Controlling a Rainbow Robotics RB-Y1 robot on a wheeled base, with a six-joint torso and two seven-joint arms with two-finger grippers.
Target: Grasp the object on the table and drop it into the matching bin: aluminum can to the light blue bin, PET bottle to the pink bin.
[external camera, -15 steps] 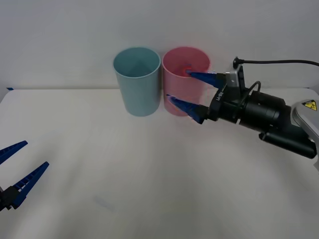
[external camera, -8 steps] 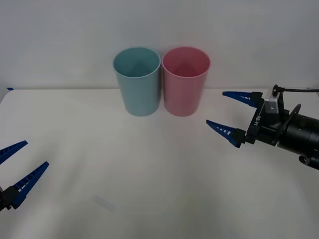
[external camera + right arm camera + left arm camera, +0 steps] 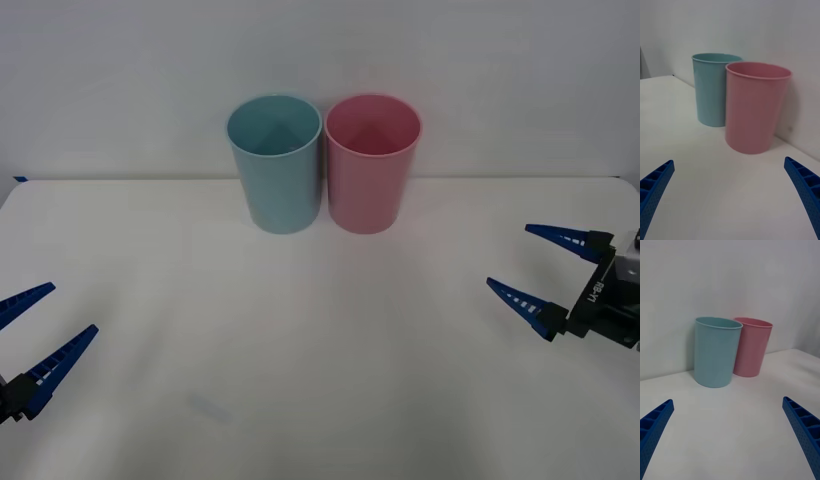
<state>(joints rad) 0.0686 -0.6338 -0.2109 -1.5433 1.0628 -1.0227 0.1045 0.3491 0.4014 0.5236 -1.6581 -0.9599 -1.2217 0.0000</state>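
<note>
Right gripper (image 3: pixel 508 255) hangs well above the right edge of the desk (image 3: pixel 300 330), its two blue ribbed fingers (image 3: pixel 655 187) spread wide apart with nothing between them, tips pointing across towards the bins. It is well apart from both bins, off to their right and nearer the robot. Over on the other side, the left gripper (image 3: pixel 73 308) sits at the near left corner of the desk, its fingers (image 3: pixel 801 427) also splayed open and empty, angled up and inward. Now the bins: the light blue bin (image 3: pixel 274 180) and the pink bin (image 3: pixel 368 185) stand upright side by side at the back of the desk, close against the pale wall (image 3: pixel 450 80), blue on the left, pink on the right, their sides touching or very nearly so. From the right wrist the pink bin (image 3: pixel 752 112) is the nearer of the two, with the light blue bin (image 3: pixel 711 93) partly tucked behind it; from the left wrist it is the reverse, the light blue bin (image 3: pixel 715 352) in front and the pink bin (image 3: pixel 752 348) peeking out past it. Both rims are round and open to the top, and the front view looks down onto the upper inner walls, but what lies at the bottom of either bin I cannot tell, so the can's place cannot be called from here.
</note>
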